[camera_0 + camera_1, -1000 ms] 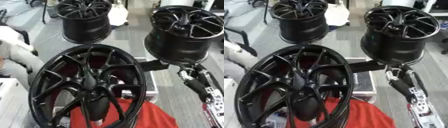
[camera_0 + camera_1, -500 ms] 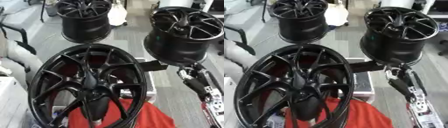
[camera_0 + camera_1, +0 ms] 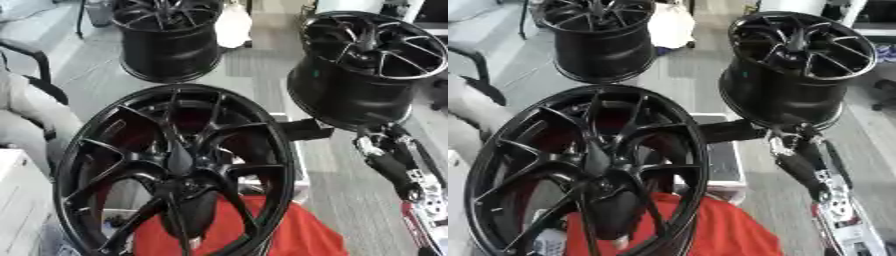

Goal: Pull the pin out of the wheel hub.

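Black wheel hubs, three: one near, two beyond.

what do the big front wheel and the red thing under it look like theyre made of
Front wheel: likely metal alloy with a gloss black finish; thin rigid spokes and highlights along the rim suggest it. Red thing: looks like cloth, matte, with soft folds and no shine; the exact fabric can't be told.

Two more black wheels sat face-up above the grey floor; red cloth lay below, near a white block.
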Controlling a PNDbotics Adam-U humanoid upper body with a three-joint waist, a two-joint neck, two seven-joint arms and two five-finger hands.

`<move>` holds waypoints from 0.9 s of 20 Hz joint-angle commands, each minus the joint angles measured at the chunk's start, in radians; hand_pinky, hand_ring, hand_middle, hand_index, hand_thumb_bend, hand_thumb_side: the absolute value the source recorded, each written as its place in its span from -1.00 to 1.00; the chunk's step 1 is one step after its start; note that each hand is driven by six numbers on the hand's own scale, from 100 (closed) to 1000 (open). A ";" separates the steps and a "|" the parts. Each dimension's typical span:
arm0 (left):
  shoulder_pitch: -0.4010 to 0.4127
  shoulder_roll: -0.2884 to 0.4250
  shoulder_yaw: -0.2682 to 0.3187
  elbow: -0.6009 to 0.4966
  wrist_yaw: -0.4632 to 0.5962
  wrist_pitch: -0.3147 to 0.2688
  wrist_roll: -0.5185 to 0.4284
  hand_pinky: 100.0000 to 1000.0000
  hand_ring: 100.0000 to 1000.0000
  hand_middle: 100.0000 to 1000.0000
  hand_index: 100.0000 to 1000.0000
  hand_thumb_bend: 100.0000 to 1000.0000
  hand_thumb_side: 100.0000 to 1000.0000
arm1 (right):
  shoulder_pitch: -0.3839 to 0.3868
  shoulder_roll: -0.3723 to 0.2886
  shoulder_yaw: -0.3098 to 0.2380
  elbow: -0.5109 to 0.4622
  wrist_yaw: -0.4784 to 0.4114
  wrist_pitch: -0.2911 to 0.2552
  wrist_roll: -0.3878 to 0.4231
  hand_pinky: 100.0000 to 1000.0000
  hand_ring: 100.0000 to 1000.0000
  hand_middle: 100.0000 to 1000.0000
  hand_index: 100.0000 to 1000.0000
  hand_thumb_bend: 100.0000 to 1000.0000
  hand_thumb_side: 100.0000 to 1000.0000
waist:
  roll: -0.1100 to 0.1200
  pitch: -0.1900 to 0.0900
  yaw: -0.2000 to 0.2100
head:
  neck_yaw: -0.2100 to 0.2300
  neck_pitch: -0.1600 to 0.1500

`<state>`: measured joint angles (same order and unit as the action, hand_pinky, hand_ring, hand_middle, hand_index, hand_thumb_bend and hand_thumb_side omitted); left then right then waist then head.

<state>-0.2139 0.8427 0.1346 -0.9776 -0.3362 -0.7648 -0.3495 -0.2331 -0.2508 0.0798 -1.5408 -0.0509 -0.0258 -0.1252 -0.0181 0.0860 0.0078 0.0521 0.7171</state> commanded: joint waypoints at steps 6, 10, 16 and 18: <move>0.102 -0.211 0.189 -0.285 0.417 0.149 -0.102 0.12 0.17 0.29 0.63 -1.00 0.30 | -0.007 -0.003 -0.015 -0.016 -0.005 -0.004 -0.009 0.27 0.15 0.26 0.65 -1.00 -0.66 | -0.002 -0.006 0.013 | -0.023 -0.010; 0.140 -0.371 0.276 -0.414 0.459 0.326 -0.041 0.11 0.15 0.28 0.63 -1.00 0.50 | -0.006 0.000 -0.020 -0.016 -0.006 -0.005 -0.015 0.27 0.15 0.26 0.65 -1.00 -0.66 | -0.006 -0.004 0.023 | -0.031 -0.013; 0.138 -0.546 0.332 -0.498 0.396 0.514 0.067 0.09 0.12 0.24 0.61 -1.00 0.67 | -0.001 0.002 -0.022 -0.010 -0.008 -0.003 -0.020 0.27 0.14 0.26 0.65 -1.00 -0.67 | -0.011 -0.004 0.044 | -0.039 -0.014; 0.135 -0.574 0.335 -0.506 0.367 0.546 0.081 0.08 0.12 0.23 0.61 -1.00 0.68 | -0.003 0.003 -0.022 -0.008 -0.008 -0.002 -0.020 0.27 0.14 0.26 0.65 -1.00 -0.67 | -0.012 -0.004 0.046 | -0.037 -0.014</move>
<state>-0.0681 0.2695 0.4558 -1.4556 0.0486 -0.2436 -0.2803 -0.2269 -0.2410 0.0671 -1.5398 -0.0551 -0.0266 -0.1424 -0.0328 0.0905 0.0540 0.0167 0.7113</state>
